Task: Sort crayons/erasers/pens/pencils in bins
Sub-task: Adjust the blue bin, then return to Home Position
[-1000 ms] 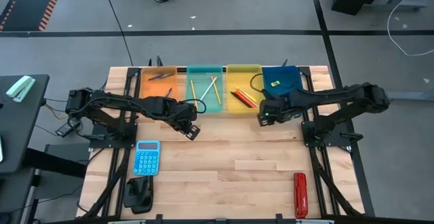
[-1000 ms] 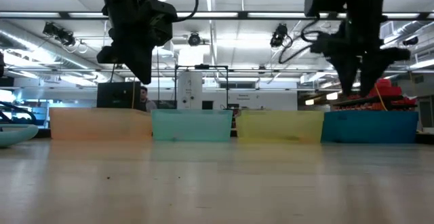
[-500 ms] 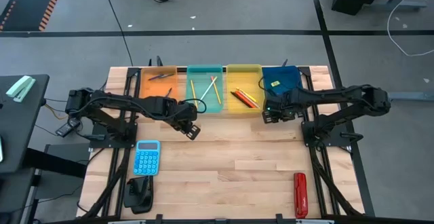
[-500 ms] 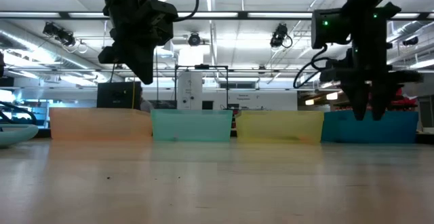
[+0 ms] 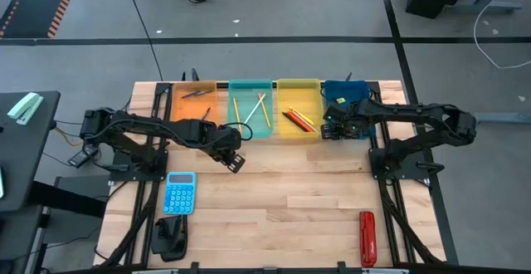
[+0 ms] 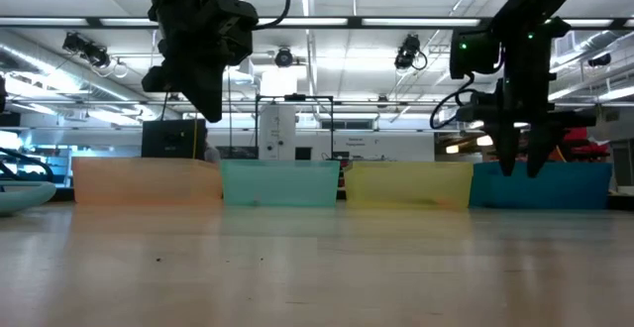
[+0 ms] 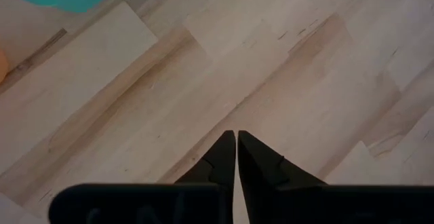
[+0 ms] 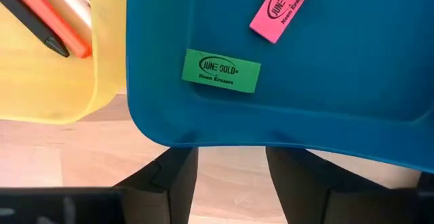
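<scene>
Four bins stand in a row at the table's far side: orange (image 5: 197,100) with dark pens, teal (image 5: 250,108) with pencils, yellow (image 5: 299,108) with crayons (image 5: 297,119), and dark blue (image 5: 342,91). In the blue bin (image 8: 305,81) lie a green eraser (image 8: 221,71) and a pink eraser (image 8: 281,10). My right gripper (image 8: 230,176) hangs open above the blue bin's near edge (image 6: 522,168), pointing down, with nothing between its fingers. My left gripper (image 7: 236,142) is shut and empty above bare wood, just in front of the teal bin (image 5: 236,162).
A light-blue calculator (image 5: 179,193) and a black object (image 5: 170,237) lie at the near left. A red oblong tool (image 5: 367,238) lies at the near right. Bare wood fills the middle of the table (image 5: 282,199).
My right gripper has swung from in front of the yellow and blue bins toward the far edge, over the blue bin's near edge. It has sunk lower, rolled a little, and stayed open.
</scene>
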